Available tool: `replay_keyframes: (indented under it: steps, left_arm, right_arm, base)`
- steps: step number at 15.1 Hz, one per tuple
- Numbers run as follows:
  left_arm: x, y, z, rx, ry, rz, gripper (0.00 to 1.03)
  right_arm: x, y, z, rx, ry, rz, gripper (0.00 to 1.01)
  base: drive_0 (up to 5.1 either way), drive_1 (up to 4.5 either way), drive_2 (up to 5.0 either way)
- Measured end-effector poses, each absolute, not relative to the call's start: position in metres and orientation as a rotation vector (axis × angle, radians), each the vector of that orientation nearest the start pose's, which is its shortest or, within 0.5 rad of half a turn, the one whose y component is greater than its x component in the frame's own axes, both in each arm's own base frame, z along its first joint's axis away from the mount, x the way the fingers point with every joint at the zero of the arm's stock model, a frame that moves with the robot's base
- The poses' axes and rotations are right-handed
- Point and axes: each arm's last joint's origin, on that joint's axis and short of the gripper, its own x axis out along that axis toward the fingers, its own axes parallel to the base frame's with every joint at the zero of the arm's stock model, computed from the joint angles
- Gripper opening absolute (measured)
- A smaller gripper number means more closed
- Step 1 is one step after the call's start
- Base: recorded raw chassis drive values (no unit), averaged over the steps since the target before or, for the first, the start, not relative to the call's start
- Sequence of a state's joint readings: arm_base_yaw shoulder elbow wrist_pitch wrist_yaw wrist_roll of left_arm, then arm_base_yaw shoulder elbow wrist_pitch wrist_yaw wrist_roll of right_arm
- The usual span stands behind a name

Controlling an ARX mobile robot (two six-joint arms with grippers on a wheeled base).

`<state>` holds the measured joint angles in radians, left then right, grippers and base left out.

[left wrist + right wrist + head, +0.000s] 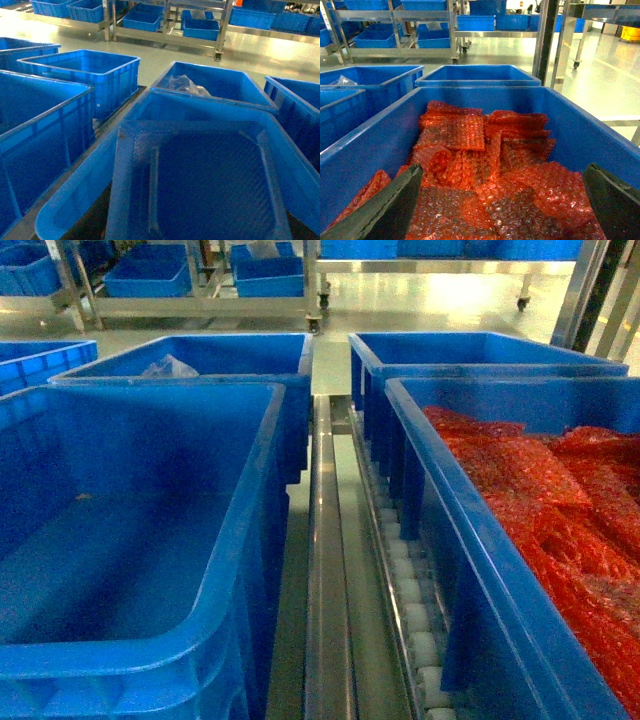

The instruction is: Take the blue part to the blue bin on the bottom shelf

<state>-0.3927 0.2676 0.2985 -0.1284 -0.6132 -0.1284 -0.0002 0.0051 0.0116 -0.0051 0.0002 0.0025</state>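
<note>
A large empty blue bin (150, 540) sat nearest the head camera at lower left. Behind it stood another blue crate (215, 360) holding a crumpled clear plastic bag (168, 367). A steel rail (328, 570) with white rollers (415, 615) ran up the middle. To the right, a blue crate (470, 570) held red bubble-wrap pouches (485, 165). The right gripper (502, 202) hung above them, its dark fingers (385, 207) spread wide, holding nothing. The left gripper held a blue part. More blue bins could be seen.
</note>
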Motion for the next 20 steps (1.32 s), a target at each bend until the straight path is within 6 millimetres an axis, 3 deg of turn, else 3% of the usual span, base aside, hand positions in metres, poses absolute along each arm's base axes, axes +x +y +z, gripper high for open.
replay_keyframes:
  steps: [20]
  left_arm:
    - [0.0982, -0.0227, 0.232, -0.081, 0.071, 0.225, 0.43]
  right_arm:
    - [0.0973, 0.0, 0.1666, 0.002, -0.001, 0.0, 0.98]
  base:
    - [0.0, 0.0, 0.0]
